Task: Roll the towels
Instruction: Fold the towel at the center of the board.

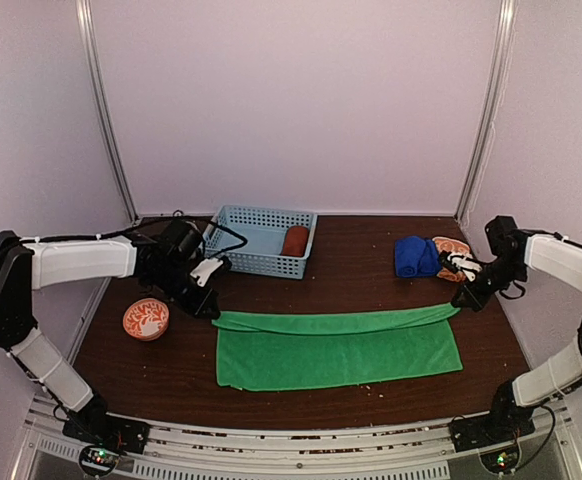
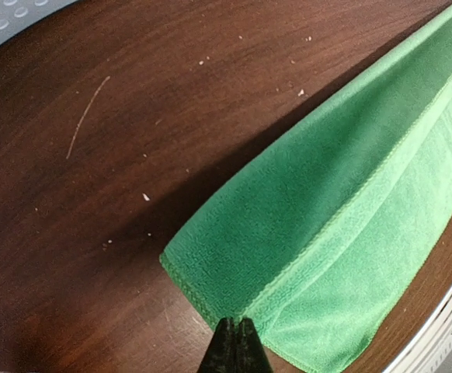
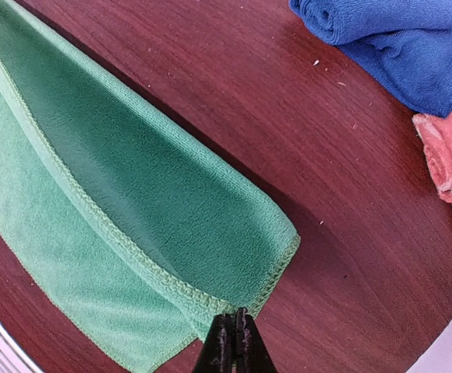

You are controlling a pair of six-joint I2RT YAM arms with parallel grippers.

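Observation:
A bright green towel (image 1: 337,352) lies spread across the middle of the table, its far edge lifted and turned toward the front. My left gripper (image 1: 213,311) is shut on the towel's far left corner; the left wrist view shows the pinched tips (image 2: 235,330) at the hem of the green towel (image 2: 342,194). My right gripper (image 1: 463,302) is shut on the far right corner, its tips (image 3: 236,318) biting the green towel (image 3: 133,194). A rolled blue towel (image 1: 415,256) (image 3: 397,39) and an orange patterned towel (image 1: 453,248) (image 3: 451,163) lie at the back right. A rust-red roll (image 1: 294,240) sits in the basket.
The light blue lattice basket (image 1: 251,262) stands at the back, left of centre. An orange-and-white bowl (image 1: 146,319) sits near the left edge, just in front of my left arm. The table's front edge runs close under the green towel.

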